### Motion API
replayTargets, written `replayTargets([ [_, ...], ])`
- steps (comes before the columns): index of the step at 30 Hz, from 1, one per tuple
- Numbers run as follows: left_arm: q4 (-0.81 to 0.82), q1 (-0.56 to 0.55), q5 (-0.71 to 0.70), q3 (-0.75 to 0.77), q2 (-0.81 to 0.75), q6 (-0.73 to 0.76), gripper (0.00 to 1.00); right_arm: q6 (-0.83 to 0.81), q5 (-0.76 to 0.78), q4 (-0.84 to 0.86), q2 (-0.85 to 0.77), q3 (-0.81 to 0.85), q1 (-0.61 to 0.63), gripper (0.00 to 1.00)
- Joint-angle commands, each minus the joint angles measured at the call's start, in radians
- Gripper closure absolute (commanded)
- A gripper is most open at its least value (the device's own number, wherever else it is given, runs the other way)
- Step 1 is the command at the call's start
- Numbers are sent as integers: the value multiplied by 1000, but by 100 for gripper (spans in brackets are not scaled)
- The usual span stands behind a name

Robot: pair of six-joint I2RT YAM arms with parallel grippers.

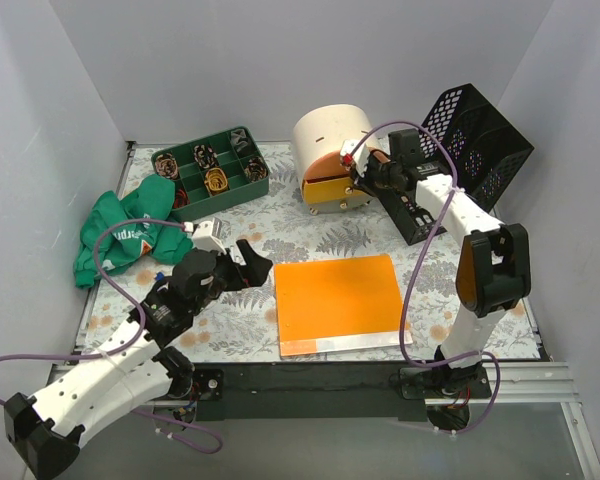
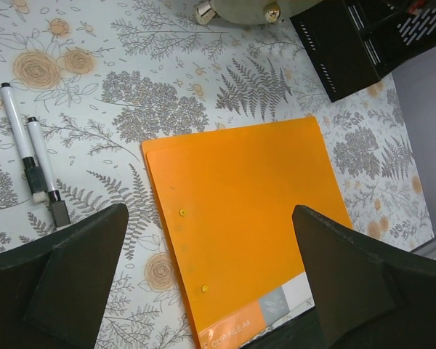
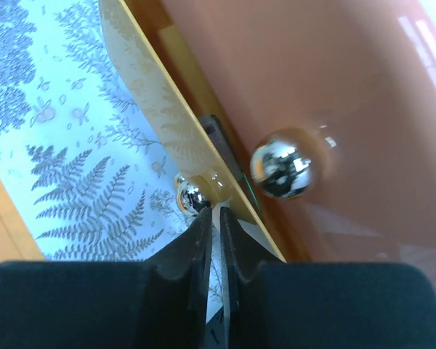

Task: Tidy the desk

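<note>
Most of the tidying looks undone: the bench (image 1: pixel 330 235), a pale fern-and-orange-flower top between grey walls, carries a loose orange folder (image 1: pixel 338 300) at front, a crumpled green cloth (image 1: pixel 130 232) at left and a tilted black mesh basket (image 1: pixel 475 140) at back right. The left pincer (image 2: pixel 209 209) gapes empty above the folder. The right pincer (image 3: pixel 214 218), almost closed with nothing visibly held, sits by a chrome knob (image 3: pixel 282 163) of the cream box (image 1: pixel 325 135).

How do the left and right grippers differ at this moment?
The left gripper has its jaws wide open; the right gripper has them closed to a slit. The left gripper is near the front, beside the orange folder and its left edge; the right gripper is at the back, its tips by a small shiny ball at the cream container. Both are black, and neither visibly holds anything.
</note>
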Motion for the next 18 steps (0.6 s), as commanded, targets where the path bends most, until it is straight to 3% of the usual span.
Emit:
replayTargets([
  [1, 61, 3, 47, -26, 8, -10, 2, 110, 48, 144, 27, 46, 10, 80],
  [11, 188, 4, 81, -64, 54, -44, 2, 216, 108, 282, 7, -71, 24, 75],
  [18, 220, 3, 90, -61, 81, -35, 2, 244, 101, 311, -138, -203, 24, 70],
])
